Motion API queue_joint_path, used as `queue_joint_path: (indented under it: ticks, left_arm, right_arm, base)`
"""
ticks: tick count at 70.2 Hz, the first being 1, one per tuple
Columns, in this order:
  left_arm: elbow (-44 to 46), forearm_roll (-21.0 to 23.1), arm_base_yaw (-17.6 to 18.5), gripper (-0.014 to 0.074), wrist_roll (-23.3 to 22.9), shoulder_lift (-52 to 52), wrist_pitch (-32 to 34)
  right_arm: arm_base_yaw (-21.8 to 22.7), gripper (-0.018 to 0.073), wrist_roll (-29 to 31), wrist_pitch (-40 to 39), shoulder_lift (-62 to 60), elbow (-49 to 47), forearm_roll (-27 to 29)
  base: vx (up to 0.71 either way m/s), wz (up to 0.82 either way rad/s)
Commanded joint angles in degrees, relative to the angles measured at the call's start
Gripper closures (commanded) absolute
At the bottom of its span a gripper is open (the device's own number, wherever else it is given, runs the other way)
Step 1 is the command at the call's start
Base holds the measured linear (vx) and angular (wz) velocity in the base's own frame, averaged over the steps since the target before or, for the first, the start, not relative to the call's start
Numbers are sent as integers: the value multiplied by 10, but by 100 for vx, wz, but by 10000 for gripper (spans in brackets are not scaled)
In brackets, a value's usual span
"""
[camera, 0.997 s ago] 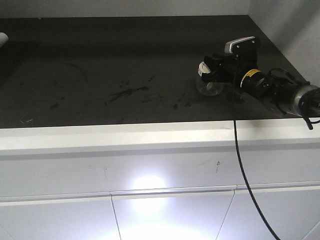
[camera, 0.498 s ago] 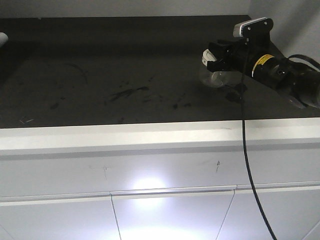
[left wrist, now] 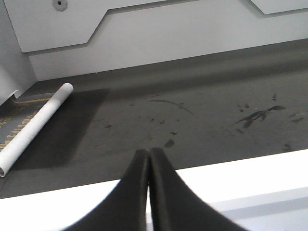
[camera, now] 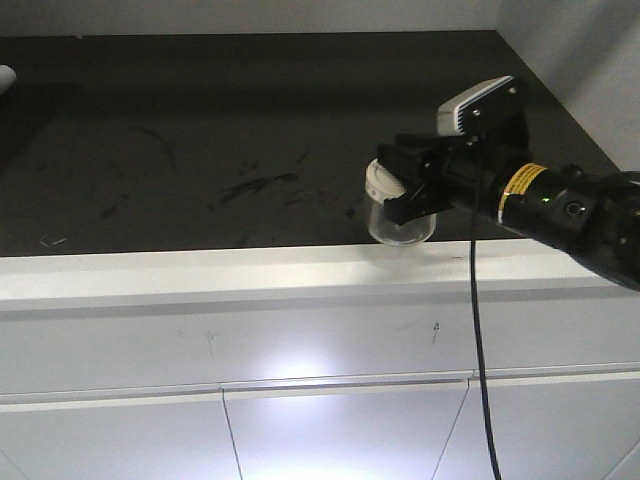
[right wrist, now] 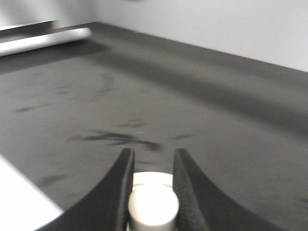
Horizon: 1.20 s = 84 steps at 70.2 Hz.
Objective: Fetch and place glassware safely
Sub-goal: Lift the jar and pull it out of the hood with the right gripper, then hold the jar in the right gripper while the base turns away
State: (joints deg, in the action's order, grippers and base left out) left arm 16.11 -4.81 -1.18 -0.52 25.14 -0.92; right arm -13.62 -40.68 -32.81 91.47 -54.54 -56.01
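The scuffed dark counter (camera: 200, 150) is bare around your glass jar (camera: 401, 218), which is now at the white front edge. The right gripper (camera: 408, 188) is clenched on its cream lid (right wrist: 153, 208). A second ago the jar was farther back and to the right, so you're likely mid-carry, with placement ahead. Your left gripper (left wrist: 147, 155) is pressed closed and holds nothing.

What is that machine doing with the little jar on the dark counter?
The robot's right hand is shut on a small squat clear glass jar with a cream-white lid, holding it near the front edge of the dark countertop. Whether it touches the surface is unclear. The left hand is shut, holding nothing, by the white front edge.
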Motion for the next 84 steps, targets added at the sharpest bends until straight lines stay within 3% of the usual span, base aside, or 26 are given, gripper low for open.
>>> queue_joint_path:
  ticks: [1,11,25,36,47,84]
  left_arm:
    - [17,4,0,603,-3,2,46]
    - [17,4,0,603,-3,2,46]
    - [17,4,0,603,-3,2,45]
    - [17,4,0,603,-3,2,45]
    - [17,4,0,603,-3,2,45]
    - [17,4,0,603,-3,2,45]
  right_arm:
    - [-39,563,5,-21,-37,-14,11]
    - [-106,563,-20,-24,-56,-14,13]
    - [-166,563,-71,-23,-91,-14,8]
    - [-199,563,-116,-21,-119,-14,-50]
    - [-209,563,-144,-28,-126,-14,-61]
    - [-209,563,-145,-30,-126,-14,-61]
  base:
    - [0,0]
    - [0,0]
    - [0,0]
    - [0,0]
    - [0,0]
    - [0,0]
